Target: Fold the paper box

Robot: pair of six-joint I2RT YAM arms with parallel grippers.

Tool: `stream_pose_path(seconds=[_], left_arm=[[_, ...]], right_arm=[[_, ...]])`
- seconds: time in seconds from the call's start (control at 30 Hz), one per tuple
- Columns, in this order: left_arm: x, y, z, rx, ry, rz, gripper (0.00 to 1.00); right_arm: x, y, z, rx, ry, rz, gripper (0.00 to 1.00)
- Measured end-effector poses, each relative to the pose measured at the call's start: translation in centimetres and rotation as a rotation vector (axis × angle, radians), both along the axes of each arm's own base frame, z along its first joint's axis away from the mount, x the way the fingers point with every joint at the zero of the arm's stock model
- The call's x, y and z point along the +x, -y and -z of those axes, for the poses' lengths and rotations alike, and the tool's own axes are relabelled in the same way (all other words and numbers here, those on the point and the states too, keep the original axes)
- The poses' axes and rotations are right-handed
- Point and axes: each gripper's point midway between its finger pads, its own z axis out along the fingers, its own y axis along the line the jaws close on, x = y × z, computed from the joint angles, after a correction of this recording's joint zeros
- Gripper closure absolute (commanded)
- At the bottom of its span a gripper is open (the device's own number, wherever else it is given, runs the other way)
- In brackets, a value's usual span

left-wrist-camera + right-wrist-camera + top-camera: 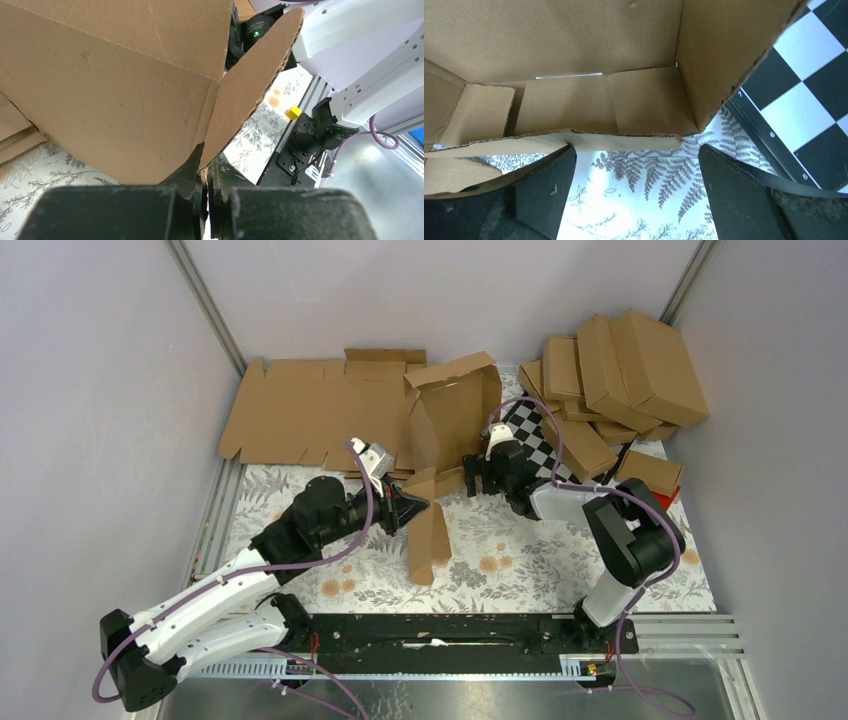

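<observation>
- The left gripper [408, 508] is clamped tight on a flap of the paper box [452, 418]; in the left wrist view both fingers [187, 172] press on the flap's corrugated edge, with only the card between them
- From that pinch the flap rises up and away from the claw, leaning to the right of the fingers, and a broad brown panel of the box fills the space ahead and to their left
- From above, the box stands partly raised just beyond the left claw, between the two claws, with a long panel hanging down toward the arm bases right beside the left claw's tip
- The right gripper [478, 477] is spread wide and holds nothing; its fingers [549, 190] stand well apart
- The box's low front edge lies just ahead of those fingers and spans the gap between them; whether it touches either finger cannot be told
- Further ahead of the right claw is the inside of the box: a back wall, folded-in flaps along the bottom and an upright side wall toward the right-hand finger
- The checkered board [809, 90] lies flat just outside that side wall, to the right of the right claw
- The fern-printed cloth [649, 205] lies under the open jaws
- A flat cardboard sheet [300, 410] lies beyond the left claw, beside the box
- A heap of folded cartons [625, 370] sits beyond the right claw and off to its right, well apart from it
</observation>
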Motion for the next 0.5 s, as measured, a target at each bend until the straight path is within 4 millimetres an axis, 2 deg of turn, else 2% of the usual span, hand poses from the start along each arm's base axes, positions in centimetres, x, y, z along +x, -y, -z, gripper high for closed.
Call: stream_pose_path(seconds=[0.13, 0.5], left_arm=[[0.0, 0.1, 0.2, 0.006, 0.001, 0.006, 1.00], [0.1, 0.5, 0.3, 0.013, -0.003, 0.017, 1.00]], right_arm=[[0.9, -0.3, 0.4, -0.020, 0.006, -0.012, 0.00], [1.4, -0.5, 0.5, -0.042, 0.021, -0.033, 0.00]])
